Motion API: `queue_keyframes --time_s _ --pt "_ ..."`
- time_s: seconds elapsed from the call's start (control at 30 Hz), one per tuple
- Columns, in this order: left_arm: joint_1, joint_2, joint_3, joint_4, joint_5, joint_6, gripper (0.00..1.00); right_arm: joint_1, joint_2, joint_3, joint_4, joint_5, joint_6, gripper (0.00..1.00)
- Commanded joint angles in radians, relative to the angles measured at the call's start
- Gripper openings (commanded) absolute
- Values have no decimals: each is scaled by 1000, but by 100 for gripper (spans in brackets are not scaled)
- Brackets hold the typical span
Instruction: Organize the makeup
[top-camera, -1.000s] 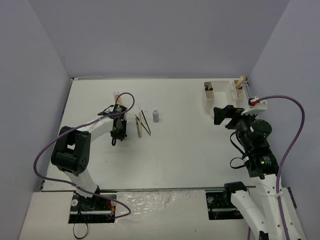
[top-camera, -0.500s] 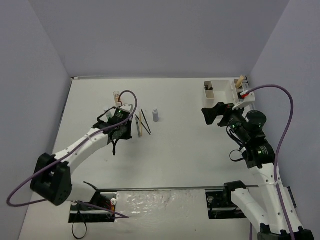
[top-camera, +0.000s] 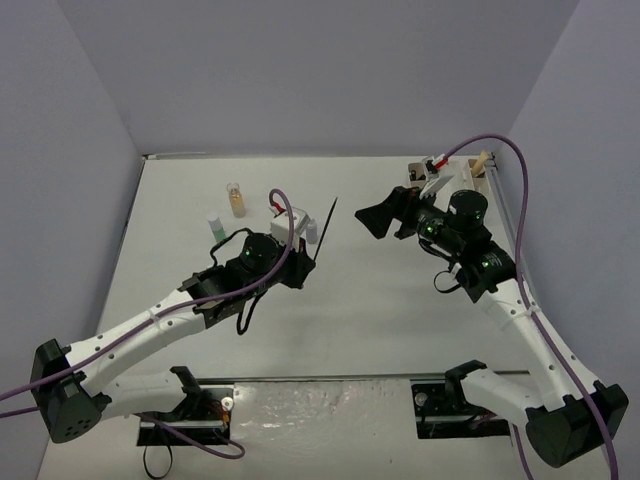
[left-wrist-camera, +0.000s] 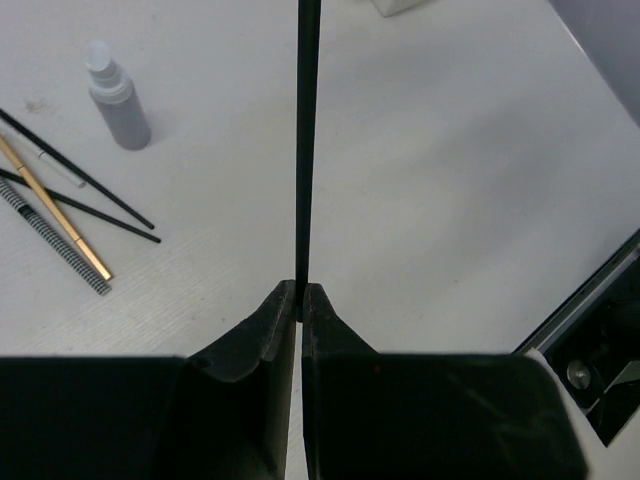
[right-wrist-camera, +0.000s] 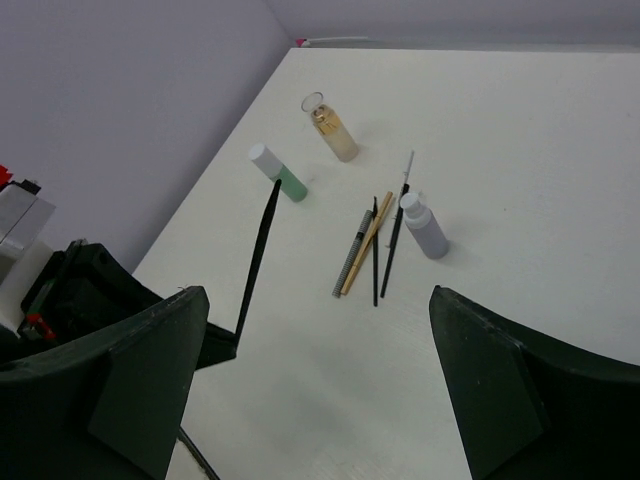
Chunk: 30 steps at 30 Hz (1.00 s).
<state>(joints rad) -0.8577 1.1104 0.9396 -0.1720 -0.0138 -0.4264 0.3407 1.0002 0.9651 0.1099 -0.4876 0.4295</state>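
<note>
Left arm: stretched from the near-left corner to the table centre, wrist angled toward the far right.
Left gripper (left-wrist-camera: 300, 292): jaws pinched together on a thin black pencil (left-wrist-camera: 308, 140) that juts out beyond the tips, held off the table.
Right arm: bent at the elbow, reaching leftward over the table's right half.
Right gripper (right-wrist-camera: 320, 385): jaws spread wide, nothing between them.
Remaining makeup: small grey-purple bottle (right-wrist-camera: 425, 228) upright, just beside a cluster of thin black and gold pencils (right-wrist-camera: 372, 245). The green bottle (right-wrist-camera: 280, 172) and amber bottle (right-wrist-camera: 332, 130) are farther left.
Amber bottle print: too small to read.
</note>
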Motion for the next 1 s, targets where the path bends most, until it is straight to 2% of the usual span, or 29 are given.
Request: queue_keyframes --time_s 0.0,0.37,0.57,0.77,0.97 --pt "-50 6 114 145 4 17 0 40 59 53 175 -8 62 87" --pt "-83 54 159 206 41 8 0 129 138 61 218 32 49 63" --pt "-83 65 158 201 23 -3 0 137 113 63 210 76 29 61" --pt "-81 54 142 202 -54 -18 0 135 56 53 125 218 -35 61" --pt "-80 58 151 189 -64 -14 0 135 32 58 113 219 -56 59"
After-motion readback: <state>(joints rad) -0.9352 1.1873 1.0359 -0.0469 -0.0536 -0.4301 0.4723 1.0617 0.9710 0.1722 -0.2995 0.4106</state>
